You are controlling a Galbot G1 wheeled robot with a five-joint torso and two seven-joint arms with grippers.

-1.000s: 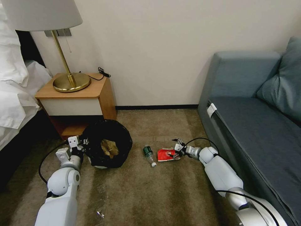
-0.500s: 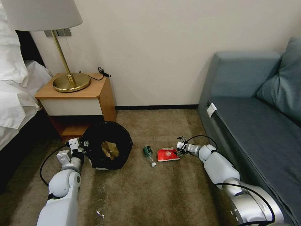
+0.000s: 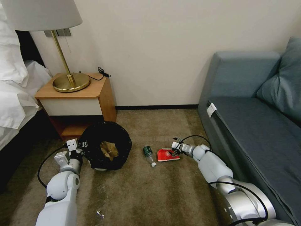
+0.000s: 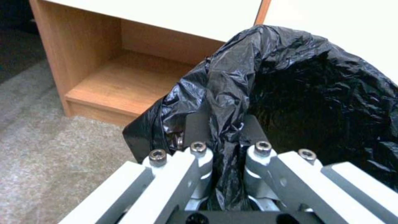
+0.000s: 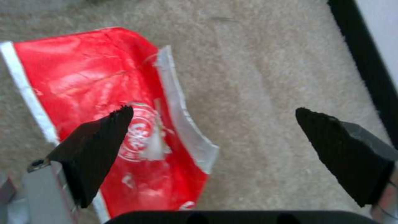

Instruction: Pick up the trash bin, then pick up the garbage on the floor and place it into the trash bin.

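Left claw (image 4: 224, 146) is clamped on the bin (image 3: 105, 149) liner's nine o'clock rim. Right claw (image 5: 215, 137), fingers apart, should straddle the red packet's (image 5: 104, 102) raised edge before closing.

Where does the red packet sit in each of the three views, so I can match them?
Head view: the red packet lies flat on the carpet, at the right end effector.
Left wrist view: not in it.
Right wrist view: the packet lies under one open finger.
Shared landmark: the carpet.
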